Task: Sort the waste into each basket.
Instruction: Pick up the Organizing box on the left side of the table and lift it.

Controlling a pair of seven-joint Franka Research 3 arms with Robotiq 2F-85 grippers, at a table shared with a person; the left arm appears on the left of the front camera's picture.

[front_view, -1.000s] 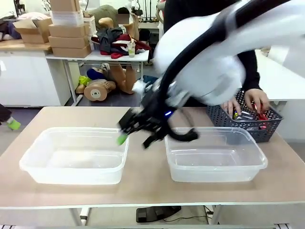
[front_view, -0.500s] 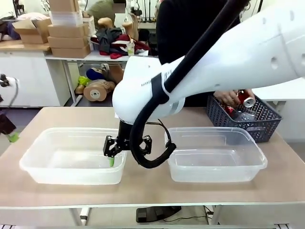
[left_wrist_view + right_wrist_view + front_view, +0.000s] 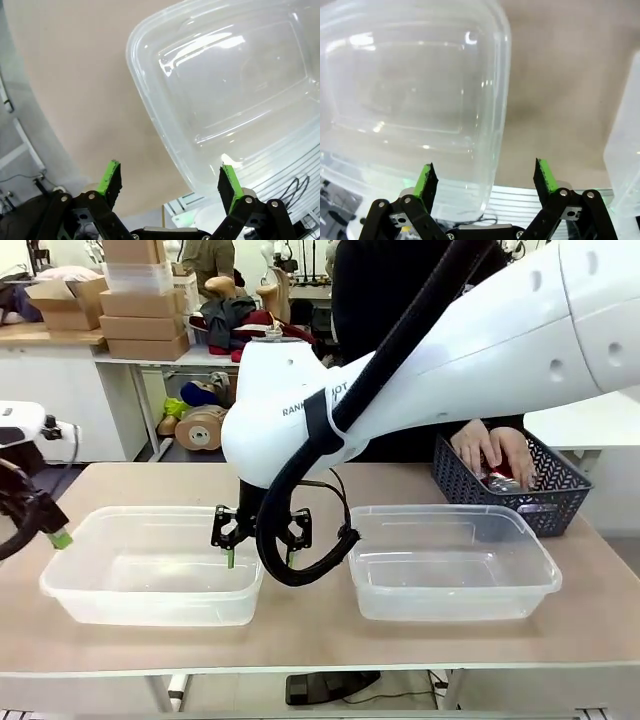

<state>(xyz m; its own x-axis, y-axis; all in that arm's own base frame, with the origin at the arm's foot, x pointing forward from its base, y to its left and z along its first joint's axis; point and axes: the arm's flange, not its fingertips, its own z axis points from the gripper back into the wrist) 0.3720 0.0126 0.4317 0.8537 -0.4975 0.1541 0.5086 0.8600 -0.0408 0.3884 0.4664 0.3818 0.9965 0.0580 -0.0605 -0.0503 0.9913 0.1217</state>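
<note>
**Right gripper**: released, jaws spread wide, nothing between the green pads. It points down over the 3 o'clock end of the left tub. In the right wrist view that tub's rolled rim runs up between the fingers. Bare table lies beside the rim, and the edge of the right tub shows at 3 o'clock.

**Left gripper**: released, jaws wide, grasping nothing. It hangs just off the 9 o'clock end of the left tub. In the left wrist view a rounded corner of that tub lies ahead of the fingers, toward 1 o'clock.

**Obstructions:** The right arm crosses from 3 o'clock over the table's middle and hides much of the person behind it. A black cable loops below its wrist, over the gap between the two tubs.

**Containers:** The two tubs stand side by side, apart, and each shows a bare floor. A dark grey lattice basket stands at 2 o'clock, just behind the right tub's far corner. The person's hands reach into it. The waste lies inside the basket under those hands, seen as silver and red glimpses. The number of pieces cannot be told.
</note>
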